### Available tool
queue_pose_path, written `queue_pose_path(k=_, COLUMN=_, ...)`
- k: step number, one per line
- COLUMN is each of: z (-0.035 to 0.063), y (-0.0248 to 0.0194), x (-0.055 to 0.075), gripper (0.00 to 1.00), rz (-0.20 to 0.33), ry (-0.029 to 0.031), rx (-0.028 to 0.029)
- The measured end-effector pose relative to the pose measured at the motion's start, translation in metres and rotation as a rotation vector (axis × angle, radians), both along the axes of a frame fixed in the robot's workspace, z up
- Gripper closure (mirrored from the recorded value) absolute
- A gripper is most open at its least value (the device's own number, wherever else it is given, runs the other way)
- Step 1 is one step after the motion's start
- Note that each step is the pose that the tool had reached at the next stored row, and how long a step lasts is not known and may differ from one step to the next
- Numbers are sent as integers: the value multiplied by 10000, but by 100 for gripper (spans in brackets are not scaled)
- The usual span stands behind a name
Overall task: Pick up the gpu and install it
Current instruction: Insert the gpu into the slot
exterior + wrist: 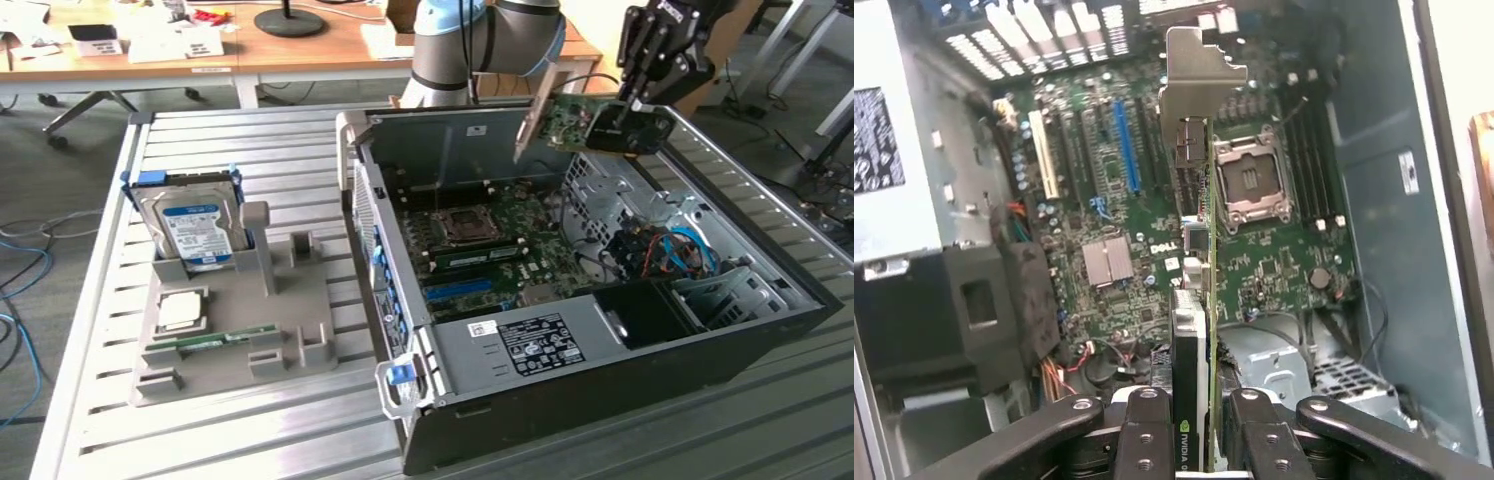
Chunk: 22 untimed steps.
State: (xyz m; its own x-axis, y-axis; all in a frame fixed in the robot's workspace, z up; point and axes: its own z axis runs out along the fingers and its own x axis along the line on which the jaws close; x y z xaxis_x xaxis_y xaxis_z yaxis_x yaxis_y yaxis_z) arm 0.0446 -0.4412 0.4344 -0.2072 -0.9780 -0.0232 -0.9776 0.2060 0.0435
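Observation:
The gpu [577,118], a green card with a black cooler and a silver end bracket, hangs in the air over the far side of the open computer case [747,330]. My gripper [630,108] is shut on its cooler end. In the wrist view the gpu [1197,300] appears edge-on, bracket away from the camera, clamped between my black fingers [1142,432]. Below it lies the green motherboard [1274,270] with a blue slot [1122,150], a white slot [1044,152] and the processor socket [1254,180]. The card is well above the board and touches nothing.
On the exterior view's left, a grey holder [287,300] carries a silver hard drive [194,225], a processor chip [180,310] and a narrow RAM stick [207,342]. Inside the case are cables [674,250], a grey power supply [654,315] and a drive cage. Desks stand behind.

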Motion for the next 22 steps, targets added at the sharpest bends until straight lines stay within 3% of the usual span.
queue_pose_path(k=10, z=-4, y=0, x=0, gripper=73, rz=1792, ry=-1, rx=0)
queue_pose_path(k=13, z=-5, y=0, x=-1, gripper=73, rz=1868, ry=-4, rx=0)
queue_pose_path(k=15, z=-14, y=1, x=-4, gripper=73, rz=1879, ry=-67, rx=9)
queue_pose_path(k=20, z=-46, y=0, x=-31, gripper=73, rz=1909, ry=-306, rx=9)
queue_pose_path(k=22, z=-59, y=0, x=-70, gripper=73, rz=1909, ry=-347, rx=5)
